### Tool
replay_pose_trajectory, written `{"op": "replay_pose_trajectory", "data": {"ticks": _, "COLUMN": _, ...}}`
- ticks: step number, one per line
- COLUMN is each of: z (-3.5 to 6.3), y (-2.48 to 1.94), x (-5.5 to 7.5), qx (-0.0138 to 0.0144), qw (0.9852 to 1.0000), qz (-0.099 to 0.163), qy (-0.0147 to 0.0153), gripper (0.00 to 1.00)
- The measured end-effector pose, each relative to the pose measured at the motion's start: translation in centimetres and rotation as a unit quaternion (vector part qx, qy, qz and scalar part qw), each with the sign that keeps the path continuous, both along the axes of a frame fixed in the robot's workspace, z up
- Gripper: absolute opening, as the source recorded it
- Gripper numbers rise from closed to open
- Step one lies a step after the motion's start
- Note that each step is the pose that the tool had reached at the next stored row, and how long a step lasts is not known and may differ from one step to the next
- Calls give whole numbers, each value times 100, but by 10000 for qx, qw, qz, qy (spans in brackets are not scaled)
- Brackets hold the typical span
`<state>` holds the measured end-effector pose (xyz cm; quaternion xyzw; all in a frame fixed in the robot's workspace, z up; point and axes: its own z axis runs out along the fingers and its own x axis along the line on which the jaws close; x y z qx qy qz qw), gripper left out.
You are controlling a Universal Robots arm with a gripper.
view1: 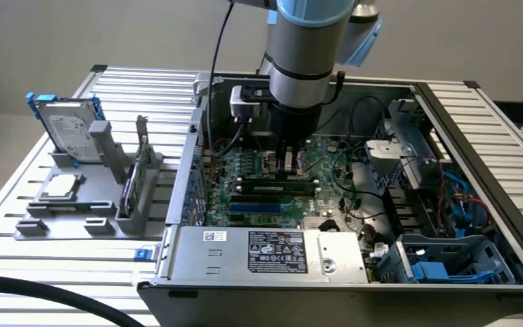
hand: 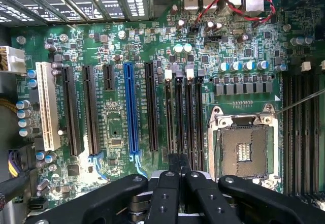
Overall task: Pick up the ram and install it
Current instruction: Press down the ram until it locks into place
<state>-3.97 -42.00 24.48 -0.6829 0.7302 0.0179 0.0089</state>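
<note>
**Gripper pressed together over the memory slots**

The gripper reaches straight down into the open computer case, its fingers pressed together just above the motherboard. In the wrist view the fingertips sit over the row of black memory slots, beside the bare processor socket; nothing is pinched between them.

Just in front of the fingers in the exterior view, a long dark green ram lies along the slots in the middle of the motherboard.

A silver power supply runs along the near edge of the case.

Outside the case, toward the exterior view's left, a grey holder stands on the slatted table. It carries an upright hard drive at its far end, a small square chip lying flat, and an expansion card standing on edge in its slot nearest the case.
</note>
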Motion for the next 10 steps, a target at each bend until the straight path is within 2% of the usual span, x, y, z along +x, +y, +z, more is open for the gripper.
{"op": "replay_pose_trajectory", "data": {"ticks": 10, "z": -9, "y": 1, "x": 0, "qx": 7, "qw": 10000, "qz": 0, "qy": 0, "gripper": 11}}
